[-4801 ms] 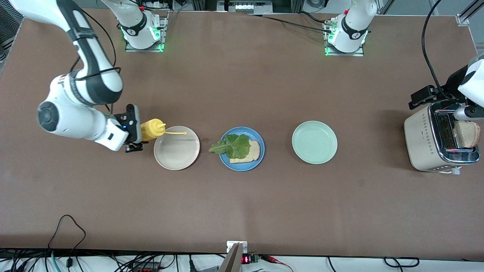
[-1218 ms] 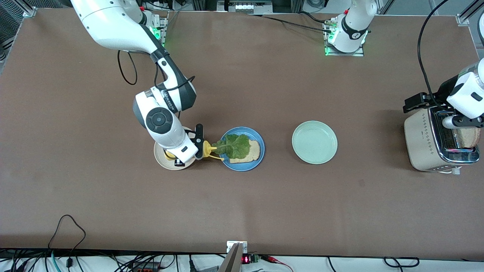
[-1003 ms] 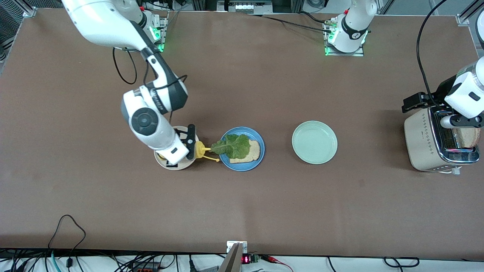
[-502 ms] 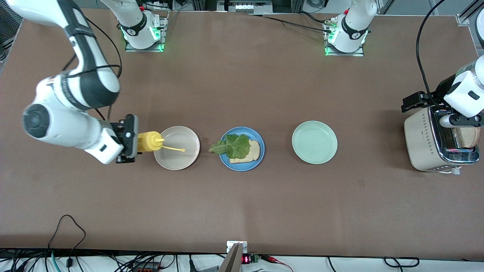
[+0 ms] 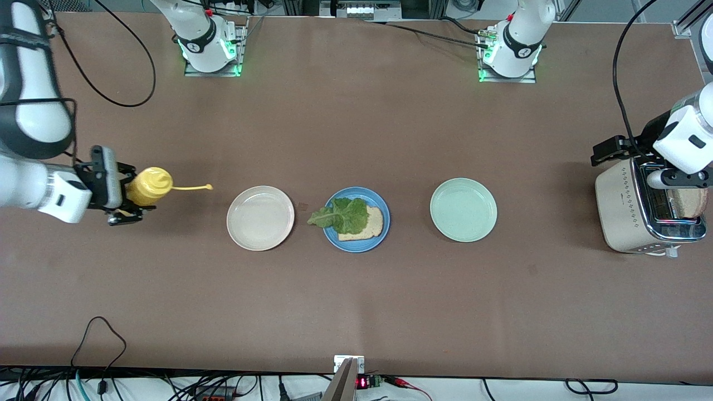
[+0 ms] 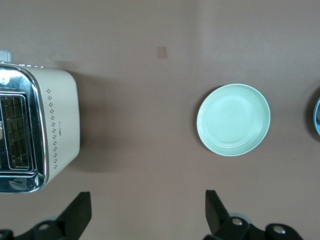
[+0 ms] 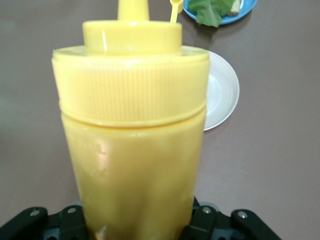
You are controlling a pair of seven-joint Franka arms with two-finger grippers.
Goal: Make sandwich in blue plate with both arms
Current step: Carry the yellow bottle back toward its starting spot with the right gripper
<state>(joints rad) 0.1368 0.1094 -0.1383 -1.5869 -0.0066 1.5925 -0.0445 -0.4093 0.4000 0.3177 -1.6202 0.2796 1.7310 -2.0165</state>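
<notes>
**A:** Sandwich first: where does it stand?

**B:** Half built. On the brown worktop, the big white right arm is out at its own end. Its jaws are clamped on a yellow plastic squeeze bottle, held roughly upright over bare worktop with the cap's thin strap toward the plates. The white left arm hangs above the cream-and-chrome toaster at its end, with its jaws spread wide and nothing between them.

**A:** And the plates?

**B:** Three in a row. The round matte blue plate sits in the middle, between an empty beige plate toward the right arm's end and an empty pale green plate toward the left arm's. One square toasted bread slice lies on the blue plate under a crinkled green lettuce leaf. The second brown slice is in the toaster's slot.

**A:** What could spoil it?

**B:** The leaf's stem hangs over the blue rim toward the beige plate, so a top slice set down off-centre could tip or push it off. A tilted bottle gripped that firmly might dribble sauce on the worktop on its way back from the plates. The toaster slice stands well up out of its slot, but a shallow or skewed pinch could crumble it, or tug the toaster along.
</notes>
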